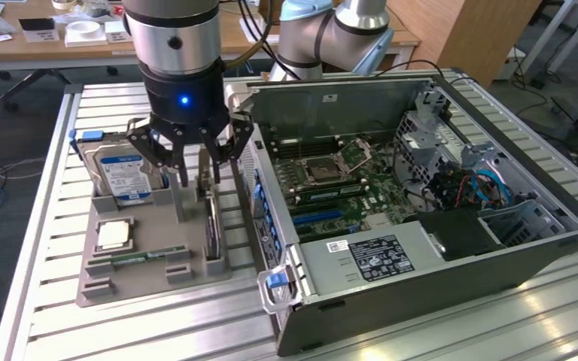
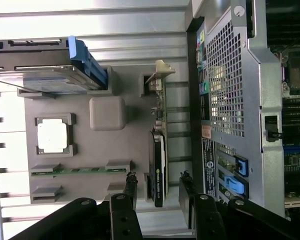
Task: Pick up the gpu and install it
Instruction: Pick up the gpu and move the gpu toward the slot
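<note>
The gpu [image 1: 211,226] stands on edge in a slot of the grey tray [image 1: 148,284], on the tray's side nearest the computer case. In the wrist view the gpu [image 2: 159,150] is seen edge-on, a dark card with its silvery bracket [image 2: 160,75] at the far end. My gripper [image 1: 201,174] hangs just above the card, open. Its black fingertips [image 2: 131,181] stand on either side of the card's near end, with a gap on each side; the gripper [image 2: 159,182] holds nothing.
The tray also carries a silver hard drive [image 1: 120,174] with a blue-white label, a processor chip [image 1: 114,235] and a green memory stick [image 1: 144,257]. The open computer case [image 1: 530,226] lies close beside the tray at the exterior view's right, its motherboard [image 1: 339,180] exposed.
</note>
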Controlling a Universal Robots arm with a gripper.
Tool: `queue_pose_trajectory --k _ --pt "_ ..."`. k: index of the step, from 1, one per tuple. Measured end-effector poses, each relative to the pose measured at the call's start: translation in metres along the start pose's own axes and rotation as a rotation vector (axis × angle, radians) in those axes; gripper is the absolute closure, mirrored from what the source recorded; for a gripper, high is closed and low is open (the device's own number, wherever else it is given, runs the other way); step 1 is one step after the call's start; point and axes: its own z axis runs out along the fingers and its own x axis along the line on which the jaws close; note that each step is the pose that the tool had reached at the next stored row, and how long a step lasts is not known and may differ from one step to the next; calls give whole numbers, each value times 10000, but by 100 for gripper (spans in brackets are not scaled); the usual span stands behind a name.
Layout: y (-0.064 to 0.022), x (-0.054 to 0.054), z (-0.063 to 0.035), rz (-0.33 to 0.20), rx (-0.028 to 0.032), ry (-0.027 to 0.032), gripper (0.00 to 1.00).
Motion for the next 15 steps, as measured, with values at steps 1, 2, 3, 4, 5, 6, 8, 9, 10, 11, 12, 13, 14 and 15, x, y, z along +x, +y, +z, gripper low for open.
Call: queue_pose_trajectory --k 1,2,3,4,5,6,8,9,10,11,12,13,14,15 --pt "0 0 3 -1 1 1 53" --pt "0 0 3 0 1 1 53" --pt "0 0 3 0 2 1 53" --pt "0 0 3 0 2 2 53" --pt "0 0 4 -1 2 1 53" --pt "0 0 4 0 2 1 53" --pt "0 0 4 -1 1 1 53" --pt "0 0 4 0 1 0 53" --pt "0 0 10 0 -1 -1 53" --pt "-1 0 21 0 -2 -2 53" --pt "-2 1 34 -1 -1 -1 53" --pt "-2 1 49 0 1 1 53" --pt "-3 2 68 -1 0 0 53" --pt "-4 2 85 0 1 0 53"
